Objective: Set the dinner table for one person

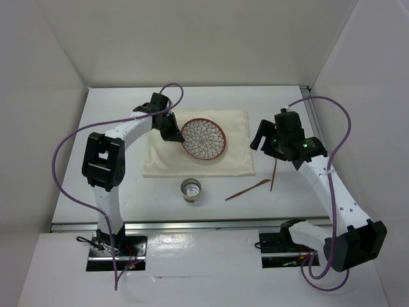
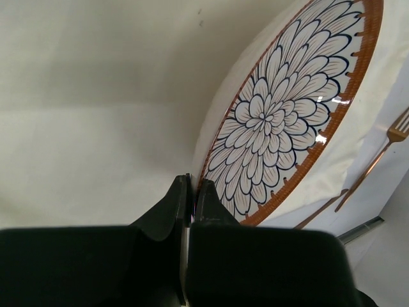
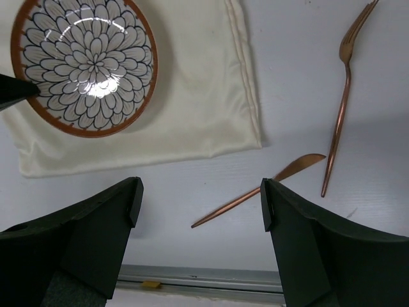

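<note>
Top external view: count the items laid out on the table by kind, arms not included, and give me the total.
plate: 1
cream cloth: 1
metal cup: 1
copper fork: 1
copper knife: 1
Total: 5

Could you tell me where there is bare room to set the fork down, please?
Free: the cloth right of the plate, and the dinner table left of the cup. Crowded: front right, where knife and fork lie by the open right gripper; the left gripper grips the plate's left rim.
</note>
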Tool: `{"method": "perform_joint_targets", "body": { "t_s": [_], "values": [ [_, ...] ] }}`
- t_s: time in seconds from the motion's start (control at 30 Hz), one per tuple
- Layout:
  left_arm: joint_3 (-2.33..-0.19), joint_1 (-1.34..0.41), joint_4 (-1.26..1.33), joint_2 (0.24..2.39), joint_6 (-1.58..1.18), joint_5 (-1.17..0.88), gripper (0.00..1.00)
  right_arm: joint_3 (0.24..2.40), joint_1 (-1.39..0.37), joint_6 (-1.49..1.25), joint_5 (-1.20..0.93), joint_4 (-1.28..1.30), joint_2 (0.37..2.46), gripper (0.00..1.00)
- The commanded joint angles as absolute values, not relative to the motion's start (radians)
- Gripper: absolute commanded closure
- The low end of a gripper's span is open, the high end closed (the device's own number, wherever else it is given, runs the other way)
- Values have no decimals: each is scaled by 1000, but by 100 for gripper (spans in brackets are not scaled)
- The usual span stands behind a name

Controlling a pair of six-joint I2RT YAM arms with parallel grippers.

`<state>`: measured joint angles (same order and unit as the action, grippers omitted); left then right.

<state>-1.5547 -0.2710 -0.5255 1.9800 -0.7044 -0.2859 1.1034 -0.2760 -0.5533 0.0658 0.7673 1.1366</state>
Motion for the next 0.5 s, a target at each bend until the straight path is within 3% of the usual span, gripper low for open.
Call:
{"method": "perform_joint_targets", "body": {
  "t_s": [0.0,0.23,0.27,0.37,0.47],
  "values": [
    [-1619,-261,-413,1970,-721,-400,100,1132,-267,-565,114,863,1123,14],
    [-1539,-261,-391,1983,-744,-390,100,1062,-267,-565,114,864,1101,14],
    [-1548,-261,-431,2002,-744,-376,96,1062,-267,-565,103,864,1101,14],
    [-1560,-270,-466,2022,-744,-322,51,1062,-267,-554,92,864,1101,14],
    [-1569,-270,-495,2022,-735,-279,38,1062,-267,-479,-10,845,1120,14]
  ]
}}
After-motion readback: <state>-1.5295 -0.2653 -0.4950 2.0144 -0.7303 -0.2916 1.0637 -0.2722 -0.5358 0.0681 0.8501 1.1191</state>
